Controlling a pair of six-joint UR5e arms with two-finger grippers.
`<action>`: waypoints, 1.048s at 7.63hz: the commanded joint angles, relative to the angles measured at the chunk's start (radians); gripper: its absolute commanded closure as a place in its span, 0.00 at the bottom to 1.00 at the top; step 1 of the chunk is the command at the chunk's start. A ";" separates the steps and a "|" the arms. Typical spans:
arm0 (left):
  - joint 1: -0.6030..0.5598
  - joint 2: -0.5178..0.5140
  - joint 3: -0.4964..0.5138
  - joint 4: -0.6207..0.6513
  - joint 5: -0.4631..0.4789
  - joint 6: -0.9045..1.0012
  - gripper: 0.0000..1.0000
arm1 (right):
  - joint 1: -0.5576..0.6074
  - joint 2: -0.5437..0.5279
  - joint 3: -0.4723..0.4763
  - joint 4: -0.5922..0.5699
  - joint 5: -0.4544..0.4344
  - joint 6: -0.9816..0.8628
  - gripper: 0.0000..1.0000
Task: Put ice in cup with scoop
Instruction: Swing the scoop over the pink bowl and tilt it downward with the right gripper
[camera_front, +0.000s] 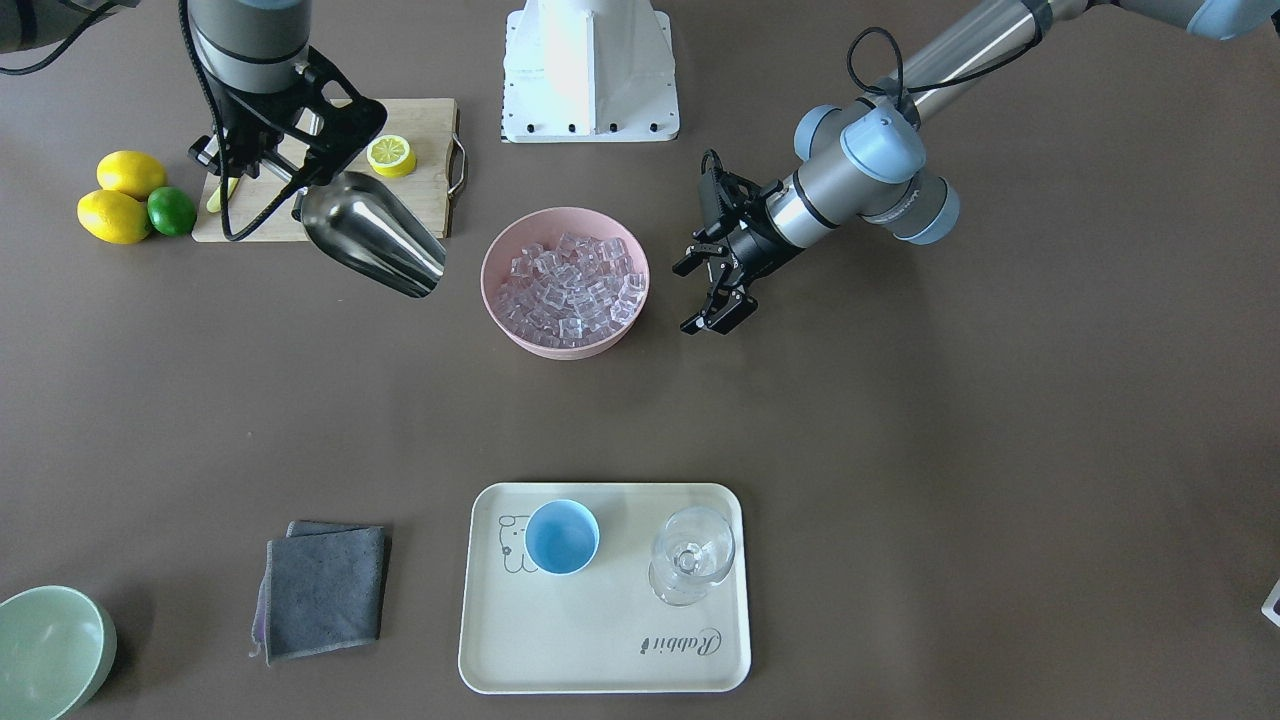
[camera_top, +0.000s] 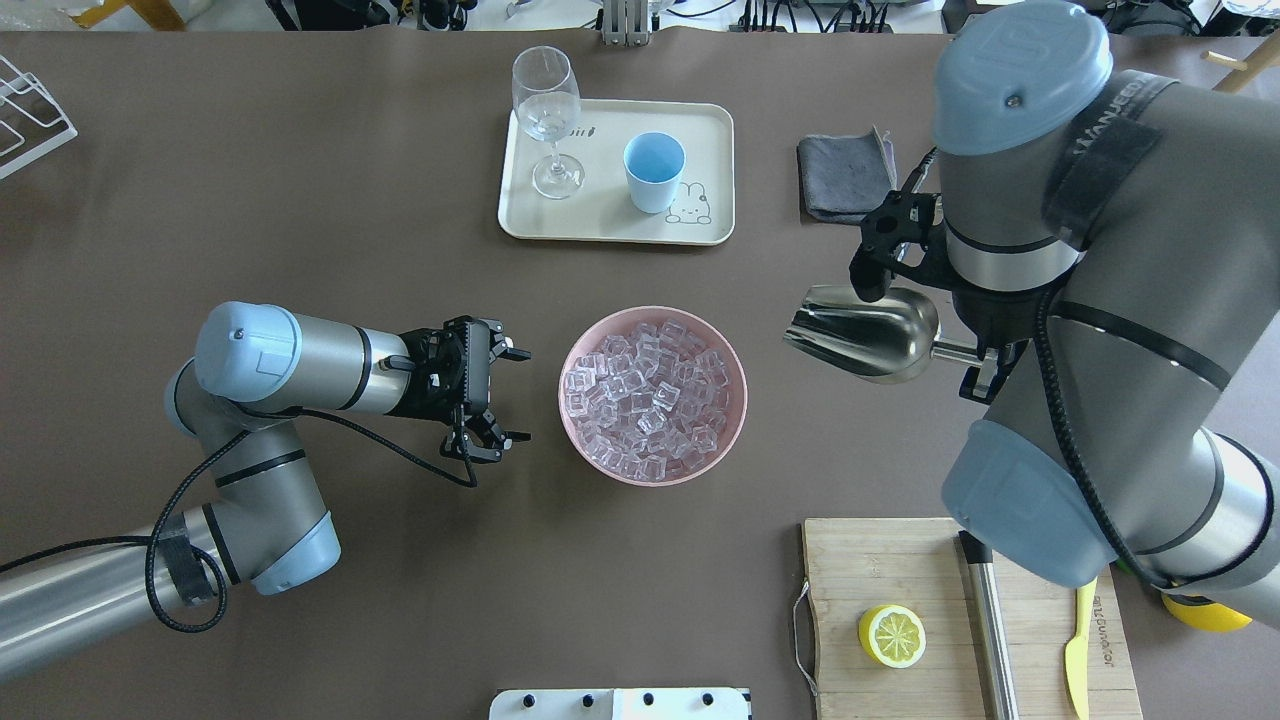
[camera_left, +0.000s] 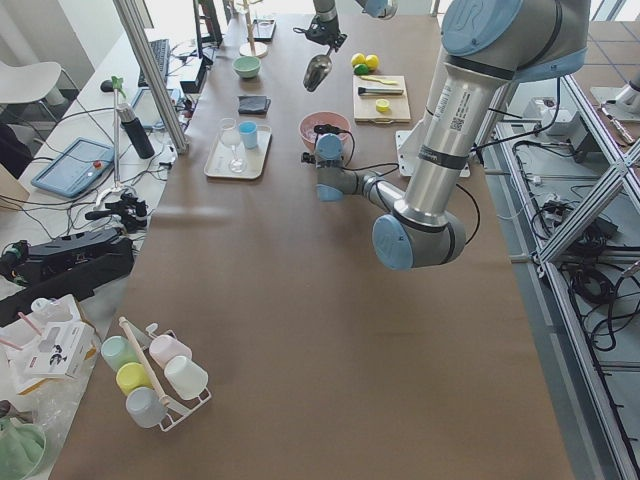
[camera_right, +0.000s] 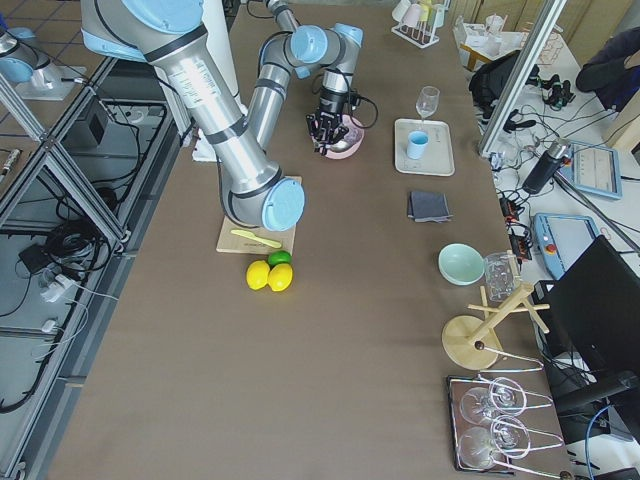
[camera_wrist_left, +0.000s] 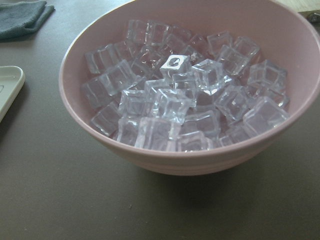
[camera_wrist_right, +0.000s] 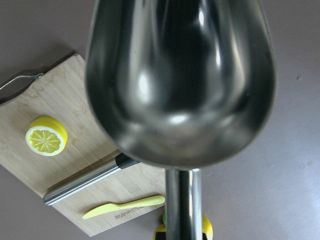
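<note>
L jaws wide open, empty, near bowl (camera_top: 652, 477) of ice (camera_top: 650, 395). R jaws clamped on empty scoop (camera_top: 868, 335) handle.

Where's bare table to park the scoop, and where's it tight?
Free: brown table strip between the round pink bowl and the cream rectangular tray; also the robot's-left side of that tray. Crowded: wooden cutting board with lemon half, steel cylinder, yellow knife.
</note>
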 joint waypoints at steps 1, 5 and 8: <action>0.001 -0.005 0.003 0.003 -0.017 -0.001 0.02 | -0.079 0.151 -0.048 -0.233 -0.027 0.000 1.00; 0.000 -0.005 0.006 0.009 -0.043 -0.002 0.02 | -0.138 0.301 -0.235 -0.236 -0.044 -0.109 1.00; 0.000 -0.011 0.006 0.020 -0.052 -0.004 0.02 | -0.141 0.360 -0.359 -0.252 -0.050 -0.114 1.00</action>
